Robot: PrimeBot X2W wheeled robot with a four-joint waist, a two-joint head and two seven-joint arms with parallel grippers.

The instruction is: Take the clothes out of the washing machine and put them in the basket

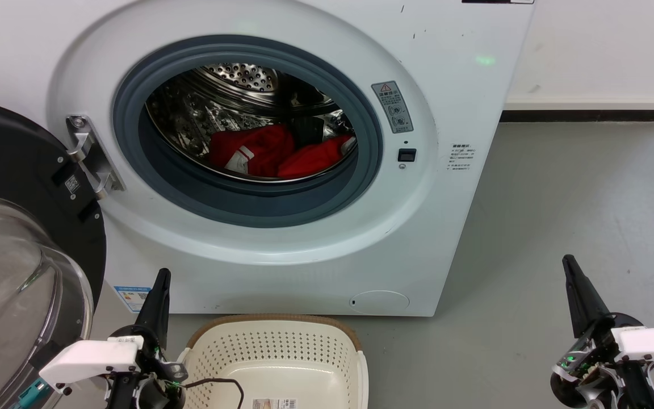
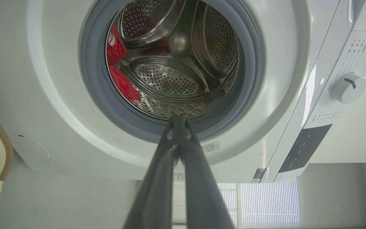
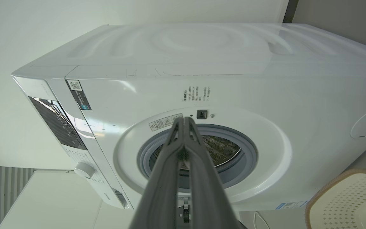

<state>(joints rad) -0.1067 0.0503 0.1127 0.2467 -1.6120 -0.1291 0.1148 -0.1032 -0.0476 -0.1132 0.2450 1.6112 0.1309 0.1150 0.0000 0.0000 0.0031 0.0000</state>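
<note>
The white washing machine [image 1: 281, 267] stands before me with its black-framed glass door [image 1: 15, 267] swung open to the left. Red clothes [image 1: 270, 150] with white trim lie at the bottom of the shiny steel drum [image 1: 236, 76]; the left wrist view catches the clothes [image 2: 119, 76] at the drum's left side. On the floor in front sits the cream basket [image 1: 281, 358], with just a paper label on its bottom. My left gripper [image 1: 160, 278] is shut, low beside the basket's left rim. My right gripper [image 1: 569, 262] is shut, low at the right, away from the machine. Both hold nothing.
Grey floor [image 1: 577, 204] stretches to the right of the machine, up to a white wall with a dark skirting [image 1: 588, 115]. The open door crowds the left side beside my left arm. The control dial [image 2: 348, 87] is on the machine's top panel.
</note>
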